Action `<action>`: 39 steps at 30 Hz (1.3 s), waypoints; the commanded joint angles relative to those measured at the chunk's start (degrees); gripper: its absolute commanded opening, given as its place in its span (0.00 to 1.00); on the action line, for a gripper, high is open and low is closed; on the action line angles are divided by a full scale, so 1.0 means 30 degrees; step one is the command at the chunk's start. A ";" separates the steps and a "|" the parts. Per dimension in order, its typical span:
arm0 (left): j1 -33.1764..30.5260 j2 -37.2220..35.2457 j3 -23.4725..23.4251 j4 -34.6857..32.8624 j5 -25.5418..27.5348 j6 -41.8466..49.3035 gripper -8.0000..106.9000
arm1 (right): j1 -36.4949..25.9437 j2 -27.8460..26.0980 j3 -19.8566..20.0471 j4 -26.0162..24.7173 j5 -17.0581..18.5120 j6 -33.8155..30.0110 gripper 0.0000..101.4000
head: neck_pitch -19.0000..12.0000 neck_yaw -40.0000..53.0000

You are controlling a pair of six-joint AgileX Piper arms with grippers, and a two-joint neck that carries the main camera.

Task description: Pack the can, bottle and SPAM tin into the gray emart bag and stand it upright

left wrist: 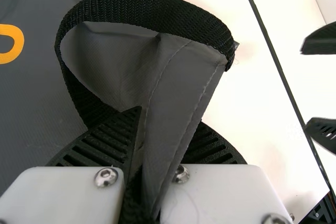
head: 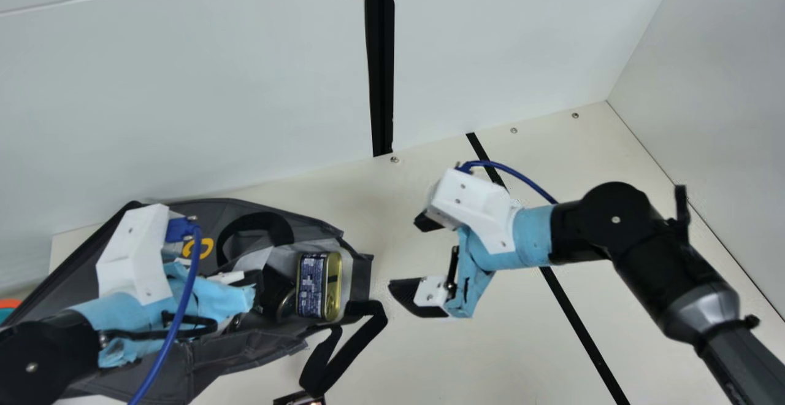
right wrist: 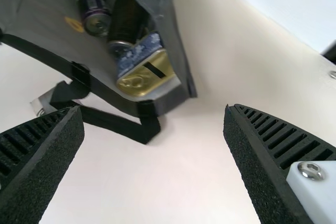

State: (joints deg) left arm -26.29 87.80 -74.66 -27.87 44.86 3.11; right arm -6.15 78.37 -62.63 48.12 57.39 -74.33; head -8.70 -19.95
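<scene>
Gray emart bag (head: 245, 351): fold pinched inside left gripper (head: 245, 288).

Cream table (head: 454, 356) is being used as support. Gray emart bag (head: 239, 350) is being borne on its side, underneath left gripper (head: 254, 282). Black strap (head: 365, 331) is being supported by the bag; a small, partly cropped item (head: 300, 399) is being held up near the strap. Tabletop is being crossed by a black line (head: 576, 316) under the arm behind right gripper.
</scene>
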 commanded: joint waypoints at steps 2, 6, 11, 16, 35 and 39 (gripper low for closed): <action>0.0000 0.0000 0.0000 0.0000 0.0000 0.0000 0.00 | -0.0898 -0.0519 0.0237 -0.0126 0.0078 0.0204 0.94 | -0.0433 -0.0016; 0.0000 0.0000 0.0000 0.0000 0.0000 0.0000 0.00 | -0.1969 -0.1351 0.0646 -0.0382 0.0067 0.0645 0.94 | -0.0433 -0.0016; 0.0000 0.0000 0.0000 0.0000 0.0000 0.0000 0.00 | -0.3352 -0.2476 0.1160 -0.1037 -0.0195 0.1463 0.94 | -0.0433 -0.0016; 0.0000 0.0000 0.0000 0.0000 0.0000 0.0000 0.00 | -0.4778 -0.3607 0.1632 -0.1970 -0.0468 0.2348 0.94 | -0.0433 -0.0016; 0.0000 0.0000 0.0000 0.0000 0.0000 0.0000 0.00 | -0.9379 -0.6723 0.1936 -0.6697 -0.1316 0.7364 0.94 | -0.0433 -0.0016; 0.0000 0.0000 0.0000 0.0000 0.0000 0.0000 0.00 | -1.0074 -0.7153 0.1669 -0.8044 -0.1356 0.8962 0.94 | -0.0433 -0.0016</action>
State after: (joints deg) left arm -26.29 87.80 -74.66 -27.87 44.86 3.11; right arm -35.79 57.15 -57.42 26.05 53.41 -49.88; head -8.70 -19.95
